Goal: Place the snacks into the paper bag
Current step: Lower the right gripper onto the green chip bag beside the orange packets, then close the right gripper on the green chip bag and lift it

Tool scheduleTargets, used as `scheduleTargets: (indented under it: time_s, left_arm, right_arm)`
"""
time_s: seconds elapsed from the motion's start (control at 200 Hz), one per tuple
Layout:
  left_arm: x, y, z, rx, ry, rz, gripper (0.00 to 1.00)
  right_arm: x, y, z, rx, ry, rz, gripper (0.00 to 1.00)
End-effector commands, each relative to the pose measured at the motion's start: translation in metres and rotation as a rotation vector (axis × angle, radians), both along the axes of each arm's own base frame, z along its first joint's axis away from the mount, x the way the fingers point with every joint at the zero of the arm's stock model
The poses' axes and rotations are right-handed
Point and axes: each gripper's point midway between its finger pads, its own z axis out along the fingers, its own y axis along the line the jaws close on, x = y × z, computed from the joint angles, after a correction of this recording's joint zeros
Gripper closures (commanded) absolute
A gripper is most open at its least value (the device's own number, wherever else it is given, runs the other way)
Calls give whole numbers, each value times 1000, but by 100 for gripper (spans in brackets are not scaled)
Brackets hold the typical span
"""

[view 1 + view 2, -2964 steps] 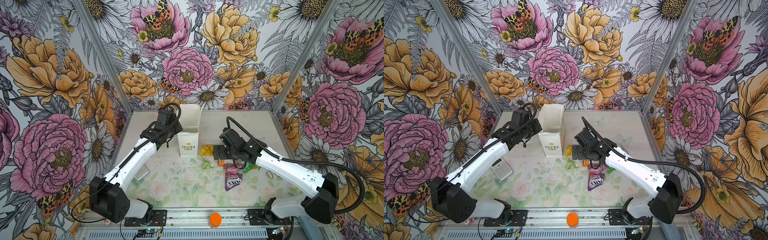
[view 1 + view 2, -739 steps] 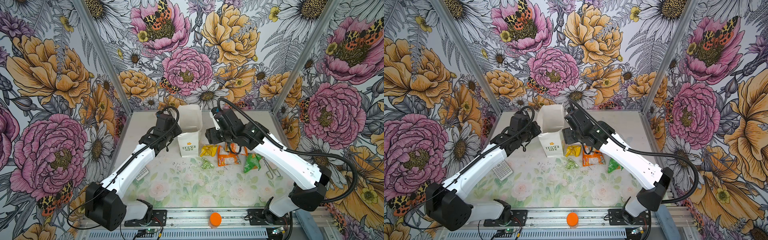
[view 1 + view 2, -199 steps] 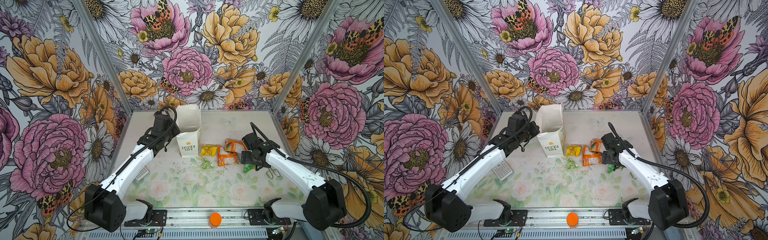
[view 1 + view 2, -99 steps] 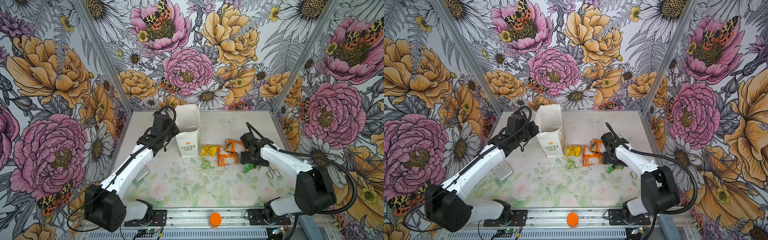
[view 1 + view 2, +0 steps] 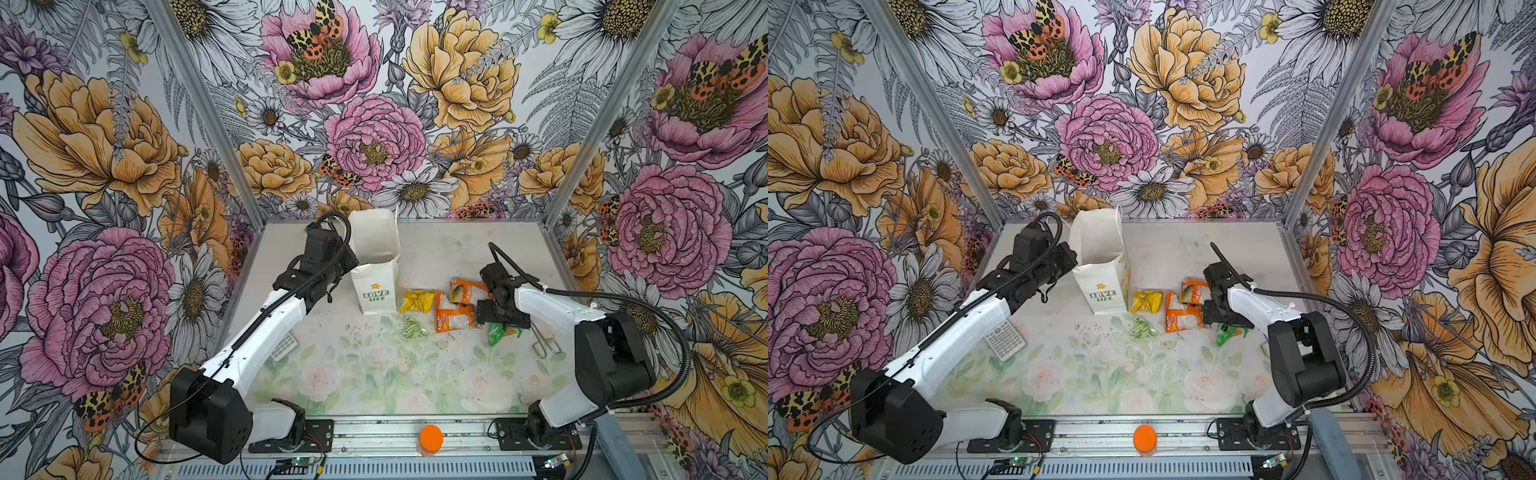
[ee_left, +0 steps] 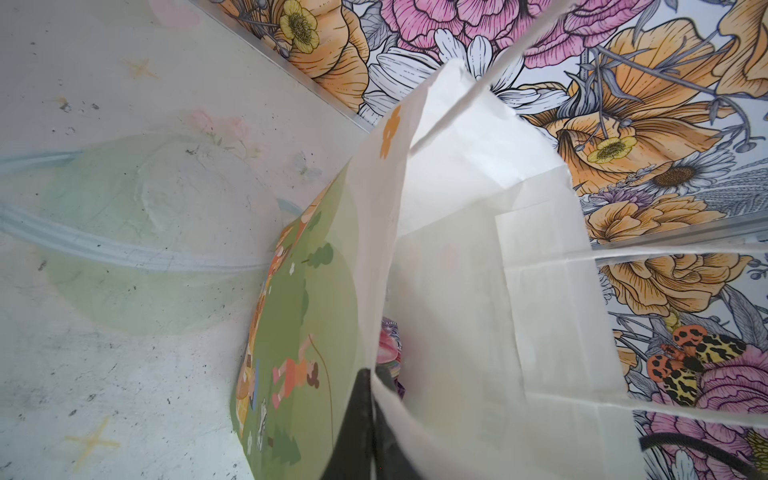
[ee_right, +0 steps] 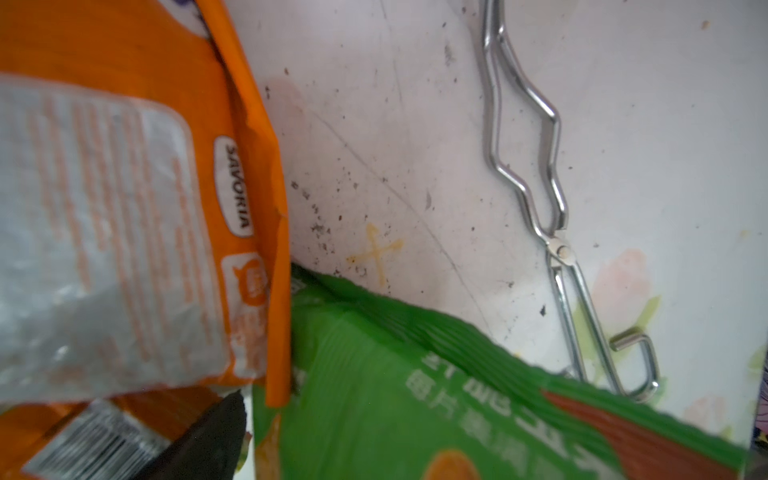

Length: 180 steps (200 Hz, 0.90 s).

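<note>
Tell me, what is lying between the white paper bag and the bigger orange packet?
A crumpled yellow packet lies on the table between the paper bag and the bigger orange packet. Both top views show it.

Reads "LOVE LIFE" in green on the bag (image 5: pixel 376 286) (image 5: pixel 1102 291) front, under a small orange flower sign, in both top views. Reads "SAVORIA" in a white oval on the orange packet (image 7: pixel 124 208), right wrist view; barcode on orange wrapping below, digits too blurred. Shows white Chinese characters on the green packet (image 7: pixel 415 395), too blurred to read.
</note>
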Motion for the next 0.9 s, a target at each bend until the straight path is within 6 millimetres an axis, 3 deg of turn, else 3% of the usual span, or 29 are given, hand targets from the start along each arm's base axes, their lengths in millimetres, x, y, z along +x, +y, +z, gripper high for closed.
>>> scheduleTargets:
  time_s: [0.0,0.175,0.545,0.896]
  left_arm:
    - [-2,4,-18,8,51,10,100]
    - [-1,4,-20,9,56,10,100]
    - [-1,2,-21,7,61,3,100]
    - [-1,3,-20,3,57,6,100]
  right_arm:
    - [4,3,-9,21,0,12,3]
    - [1,3,-12,24,11,13,12]
    - [-7,3,-1,55,-24,15,43]
    - [-7,9,29,130,-110,22,50]
